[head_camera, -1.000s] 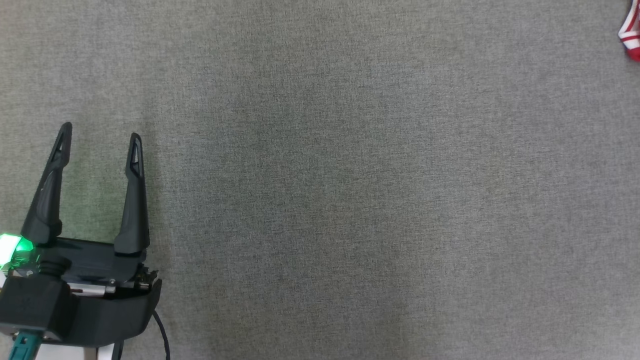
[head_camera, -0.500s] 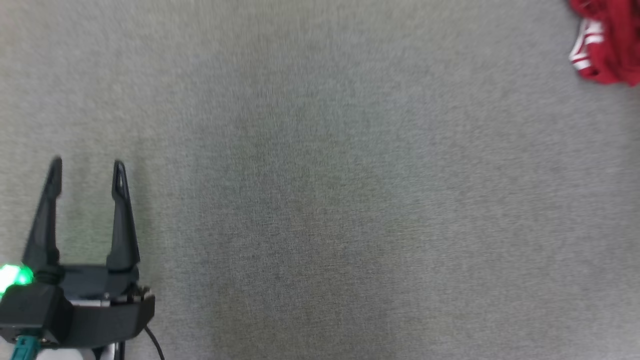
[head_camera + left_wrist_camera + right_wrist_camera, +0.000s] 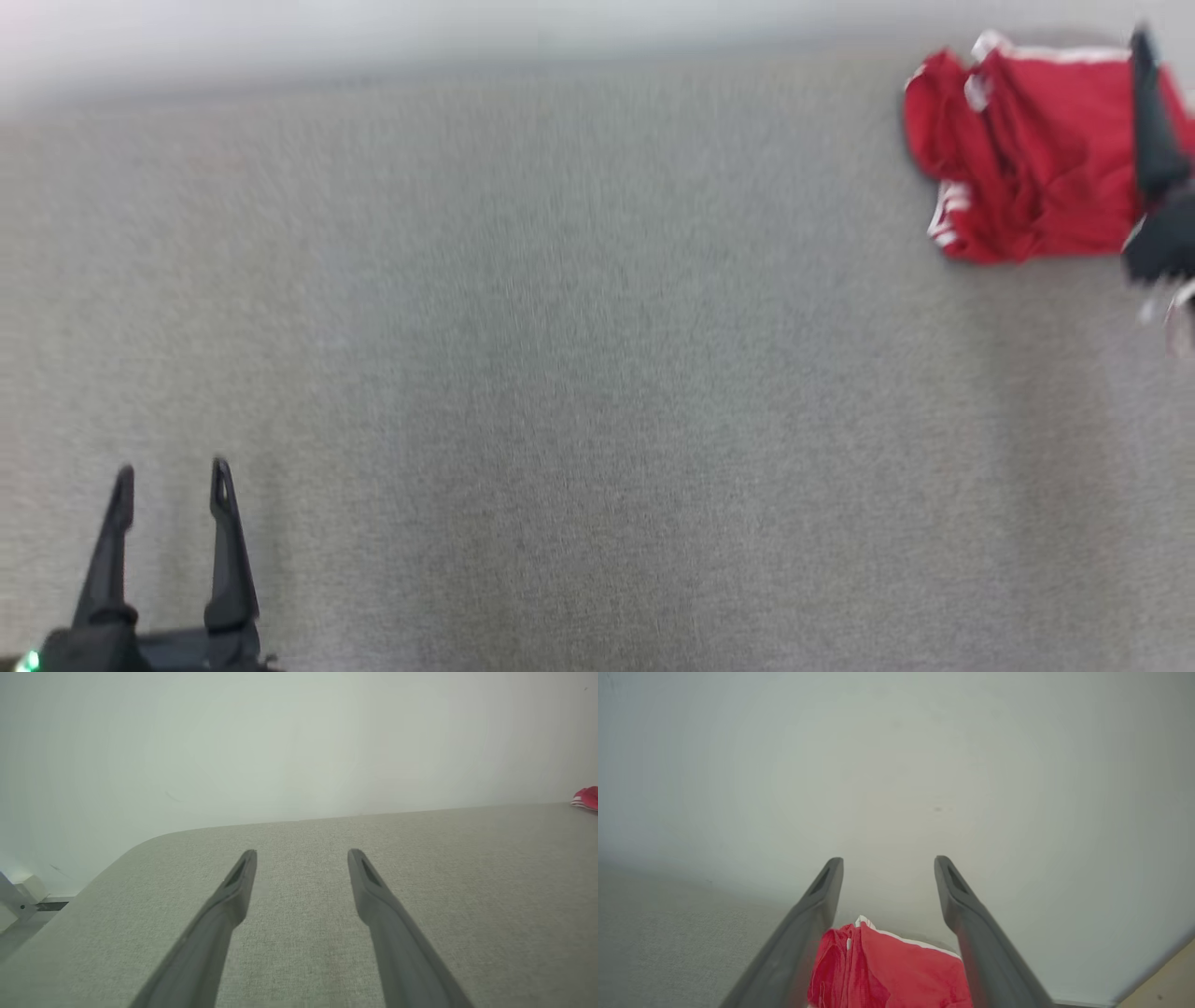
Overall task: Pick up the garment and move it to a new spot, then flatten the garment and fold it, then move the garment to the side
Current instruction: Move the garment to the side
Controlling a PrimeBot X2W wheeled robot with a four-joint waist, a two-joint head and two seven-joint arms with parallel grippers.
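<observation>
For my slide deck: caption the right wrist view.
Open right gripper over the red, white-trimmed garment on the grey table.

Soft, even light is washing the grey woven fabric tabletop (image 3: 597, 373), blur is smearing the whole head view, worst on the crumpled red white-trimmed garment (image 3: 1027, 177) at two o'clock, and wrist-view corners are dimming.

Lab-like test setup: grey cloth table (image 3: 597, 373), plain white wall (image 3: 299, 742).
</observation>
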